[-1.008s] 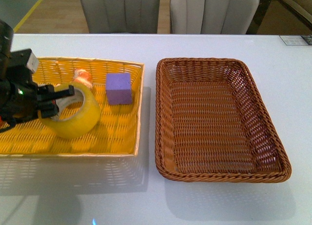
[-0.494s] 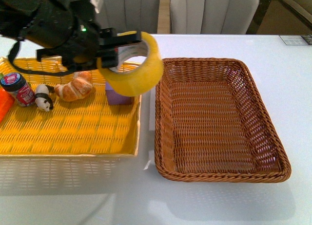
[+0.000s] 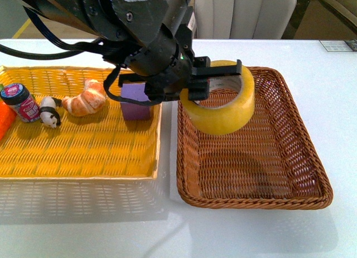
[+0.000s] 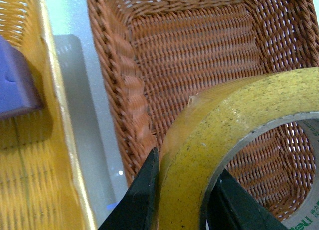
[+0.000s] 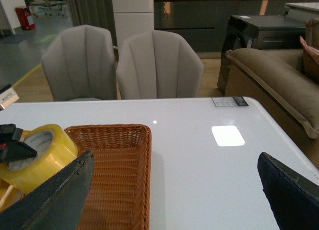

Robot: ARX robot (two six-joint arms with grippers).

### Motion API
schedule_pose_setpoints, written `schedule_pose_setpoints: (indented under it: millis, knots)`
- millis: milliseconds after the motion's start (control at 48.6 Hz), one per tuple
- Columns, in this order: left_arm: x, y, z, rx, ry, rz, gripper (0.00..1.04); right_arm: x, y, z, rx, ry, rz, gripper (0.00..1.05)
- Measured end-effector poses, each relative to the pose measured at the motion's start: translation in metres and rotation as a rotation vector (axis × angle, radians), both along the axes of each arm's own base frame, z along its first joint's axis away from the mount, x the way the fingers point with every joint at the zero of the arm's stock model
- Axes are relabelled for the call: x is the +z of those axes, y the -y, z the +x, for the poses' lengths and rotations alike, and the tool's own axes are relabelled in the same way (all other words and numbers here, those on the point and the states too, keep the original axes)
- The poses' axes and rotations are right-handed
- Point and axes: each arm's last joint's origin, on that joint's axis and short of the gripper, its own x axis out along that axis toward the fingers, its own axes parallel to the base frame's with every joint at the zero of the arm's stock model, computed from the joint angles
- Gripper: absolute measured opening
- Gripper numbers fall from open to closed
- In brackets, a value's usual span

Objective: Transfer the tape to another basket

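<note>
My left gripper (image 3: 215, 79) is shut on the wall of the large yellowish tape roll (image 3: 223, 106) and holds it in the air over the left part of the dark brown wicker basket (image 3: 312, 157). In the left wrist view the black fingers (image 4: 142, 195) pinch the tape (image 4: 199, 140) from outside and inside, with the brown basket (image 4: 194, 51) below. The right wrist view shows the tape (image 5: 37, 153) beside the brown basket (image 5: 117, 165). My right gripper (image 5: 174, 190) is open and empty above the white table, out of the front view.
The yellow-orange basket (image 3: 83, 152) on the left holds a purple cube (image 3: 136, 101), a croissant (image 3: 86, 99), a small panda figure (image 3: 49, 111) and a jar (image 3: 21, 101). Two grey chairs (image 3: 245, 12) stand behind the table.
My left arm has lifted the tape out of the yellow basket and carried it to the right, over the purple cube, to above the brown basket.
</note>
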Motion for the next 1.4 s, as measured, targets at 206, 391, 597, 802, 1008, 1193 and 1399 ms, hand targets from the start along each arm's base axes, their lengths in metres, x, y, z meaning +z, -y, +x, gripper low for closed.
schedule_pose_setpoints:
  millis: [206,391,597,802,1008,1193,1399]
  knots:
    - [-0.005,0.015,-0.007,-0.034,-0.009,0.004,0.17,0.000,0.000,0.000,0.000,0.000,0.000,0.96]
    - [-0.007,0.022,-0.007,-0.041,-0.005,0.006,0.46,0.000,0.000,0.000,0.000,0.000,0.000,0.96]
    - [-0.006,0.023,-0.007,-0.031,0.006,-0.012,0.80,0.000,0.000,0.000,-0.001,0.000,0.000,0.96]
    - [-0.001,-0.008,-0.015,0.034,0.035,-0.085,0.96,0.000,0.000,0.000,0.000,0.000,0.000,0.96]
    - [0.035,-0.091,-0.043,0.164,0.153,-0.230,0.96,0.000,0.000,0.000,0.000,0.000,0.000,0.96]
    - [0.046,-0.156,-0.078,0.268,0.199,-0.291,0.96,0.000,0.000,0.000,0.000,0.000,0.000,0.96]
    - [0.050,-0.213,-0.124,0.454,0.667,-0.069,0.77,0.000,0.000,0.000,0.003,0.000,0.000,0.96]
